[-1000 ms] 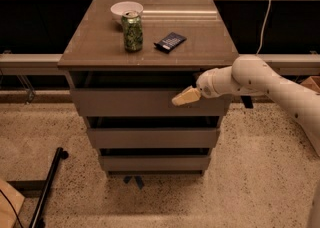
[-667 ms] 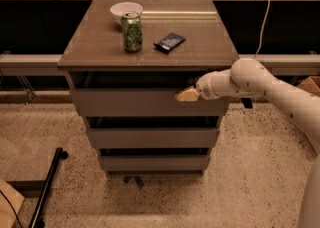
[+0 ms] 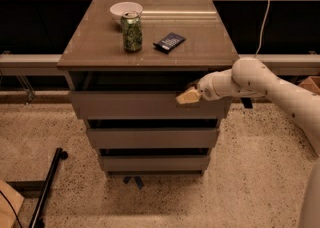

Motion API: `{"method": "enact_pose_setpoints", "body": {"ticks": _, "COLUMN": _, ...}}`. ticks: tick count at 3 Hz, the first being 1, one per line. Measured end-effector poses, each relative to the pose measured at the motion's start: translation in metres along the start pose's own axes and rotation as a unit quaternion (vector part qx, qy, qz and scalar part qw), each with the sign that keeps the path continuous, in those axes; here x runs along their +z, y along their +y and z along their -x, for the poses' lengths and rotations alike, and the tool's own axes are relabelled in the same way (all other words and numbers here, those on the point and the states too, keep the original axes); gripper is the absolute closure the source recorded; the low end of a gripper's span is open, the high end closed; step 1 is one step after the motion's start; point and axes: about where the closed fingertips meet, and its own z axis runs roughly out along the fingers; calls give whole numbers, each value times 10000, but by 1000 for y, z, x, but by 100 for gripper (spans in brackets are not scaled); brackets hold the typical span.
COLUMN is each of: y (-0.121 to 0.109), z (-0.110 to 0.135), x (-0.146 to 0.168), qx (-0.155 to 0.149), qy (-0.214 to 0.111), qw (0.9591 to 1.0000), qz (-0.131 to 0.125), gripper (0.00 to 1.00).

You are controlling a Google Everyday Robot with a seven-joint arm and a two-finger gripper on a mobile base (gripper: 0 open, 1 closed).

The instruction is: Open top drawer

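Nothing legible anywhere: markings on green can (image 3: 132, 32), upper centre, and dark packet (image 3: 169, 41) beside it on bench (image 3: 100, 47) unreadable. Right of centre, gripper (image 3: 189, 96) at top drawer (image 3: 125, 105) upper edge.

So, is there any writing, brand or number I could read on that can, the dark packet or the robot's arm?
No text can be read anywhere.
Green can: printed pattern, too blurred to read.
Dark packet: any label is too small to read.
White bowl: no marking visible.
Top drawer: plain front, no marking.
End effector, at the upper right of the top drawer's front: no lettering visible.
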Motion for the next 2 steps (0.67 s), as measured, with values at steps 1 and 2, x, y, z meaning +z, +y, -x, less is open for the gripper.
{"method": "enact_pose_setpoints", "body": {"ticks": 1, "y": 0, "z": 2, "x": -2, "qx": 0, "qy": 0, "qw": 10000, "qz": 0, "gripper": 100}}
{"method": "enact_pose_setpoints", "body": {"ticks": 2, "y": 0, "z": 3, "x": -2, "qx": 0, "qy": 0, "qw": 10000, "qz": 0, "gripper": 100}}
